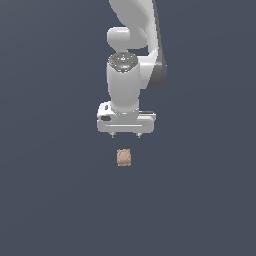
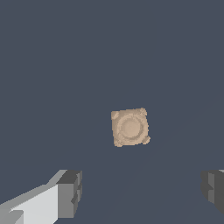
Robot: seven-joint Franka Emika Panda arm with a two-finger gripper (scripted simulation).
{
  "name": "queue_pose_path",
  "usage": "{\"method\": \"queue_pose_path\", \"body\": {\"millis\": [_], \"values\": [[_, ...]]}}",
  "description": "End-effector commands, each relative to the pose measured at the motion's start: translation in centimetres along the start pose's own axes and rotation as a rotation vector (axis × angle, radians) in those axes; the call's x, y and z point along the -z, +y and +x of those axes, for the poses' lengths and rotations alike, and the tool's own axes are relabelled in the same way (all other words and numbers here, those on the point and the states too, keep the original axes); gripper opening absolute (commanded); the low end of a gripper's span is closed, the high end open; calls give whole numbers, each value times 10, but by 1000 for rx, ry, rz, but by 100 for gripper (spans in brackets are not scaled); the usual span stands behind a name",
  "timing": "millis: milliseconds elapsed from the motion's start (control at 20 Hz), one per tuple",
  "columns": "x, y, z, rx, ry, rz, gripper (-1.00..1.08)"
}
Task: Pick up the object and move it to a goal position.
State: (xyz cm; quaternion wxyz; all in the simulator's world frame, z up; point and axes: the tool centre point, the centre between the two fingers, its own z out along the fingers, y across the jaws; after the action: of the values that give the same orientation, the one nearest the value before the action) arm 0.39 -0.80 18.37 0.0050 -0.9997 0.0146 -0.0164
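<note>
Gripper (image 1: pixel 126 135) spread wide, nothing held, poised above small tan object (image 1: pixel 124 157) lying flat on bare dark surface; object (image 2: pixel 130 127) squarish with knobbed corners, likely rigid and light, best pinched across opposite flat sides between the bumps.

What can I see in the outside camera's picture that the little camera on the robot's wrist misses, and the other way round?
Only the exterior view shows the white arm itself, hanging above the scene with its gripper spread open, apart from the object.

Only the wrist view shows the object's face up close: a squarish tan piece with a round carved ring in the middle and small bumps at the corners. It also shows the grey fingertips large at the picture's edge.

Both show the same tan object lying alone on a plain dark surface, not held.
</note>
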Motion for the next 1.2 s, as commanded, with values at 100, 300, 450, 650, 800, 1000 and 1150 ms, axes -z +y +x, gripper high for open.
{"method": "queue_pose_path", "body": {"millis": [100, 300, 450, 650, 800, 1000, 1150], "values": [[1, 0, 1, 2, 4, 0, 100], [10, -2, 12, 17, 36, 0, 100], [17, -3, 16, 22, 51, 0, 100], [15, -3, 15, 22, 48, 0, 100], [8, -2, 16, 27, 43, -1, 100], [-9, 0, 18, 41, 30, -4, 100], [-28, 3, 20, 55, 16, -6, 100]]}}
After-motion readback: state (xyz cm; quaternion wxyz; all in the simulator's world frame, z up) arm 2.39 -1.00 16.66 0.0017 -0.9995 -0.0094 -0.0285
